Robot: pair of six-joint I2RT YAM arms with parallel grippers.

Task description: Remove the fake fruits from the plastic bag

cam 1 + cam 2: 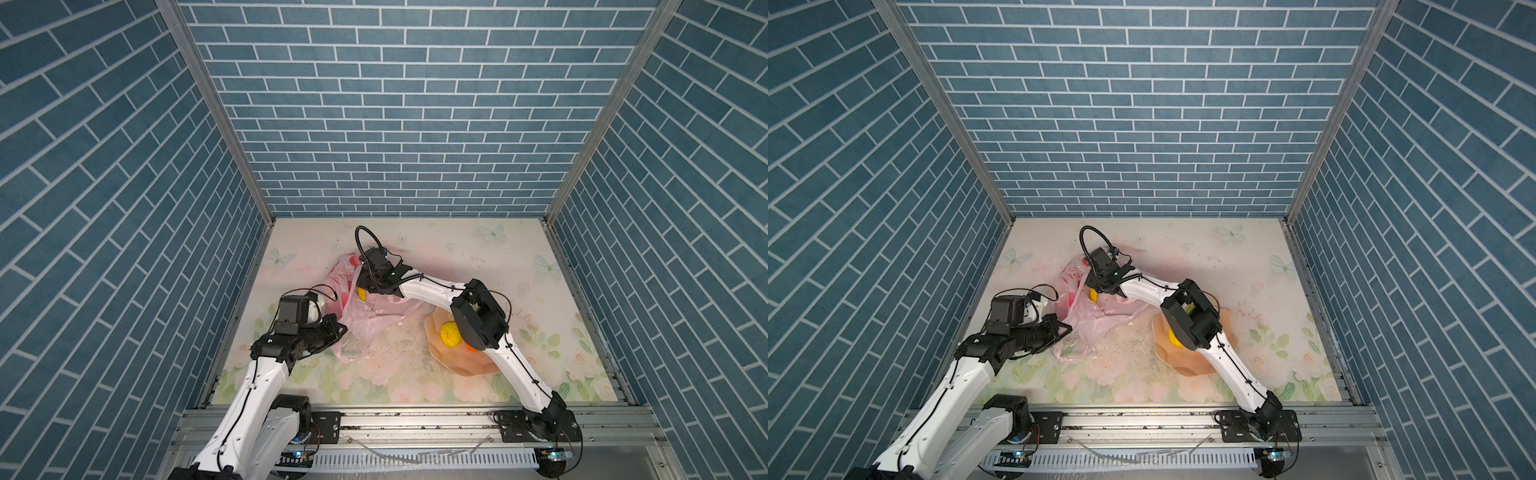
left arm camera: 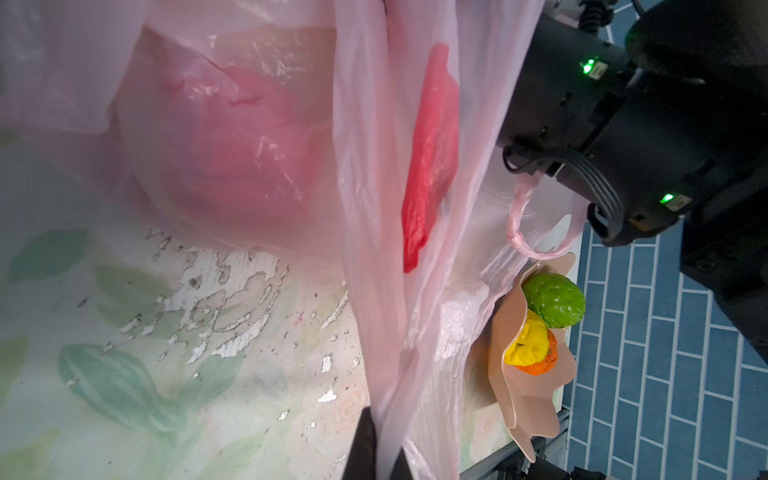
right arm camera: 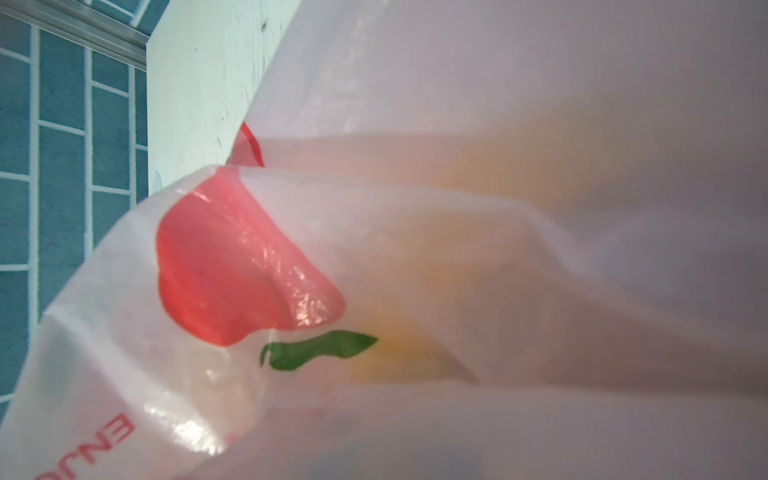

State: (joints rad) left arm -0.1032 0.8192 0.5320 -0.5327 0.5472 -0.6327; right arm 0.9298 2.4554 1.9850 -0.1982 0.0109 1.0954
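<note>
Inside the plastic bag (image 1: 368, 322) (pink) probably lies 1 banana (image 1: 361, 294).

Slumped there, the crinkly translucent pink plastic bag (image 1: 365, 320), yellow banana (image 1: 361, 294) inside; wrinkly yellow fruit (image 1: 449, 333), orange tangerine (image 1: 471, 348), green fruit (image 2: 555, 305) outside.

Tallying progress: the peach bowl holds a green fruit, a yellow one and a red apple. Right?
No: the left wrist view shows an orange tangerine, not a red apple, beside the green fruit and the yellow one in the peach bowl.
</note>
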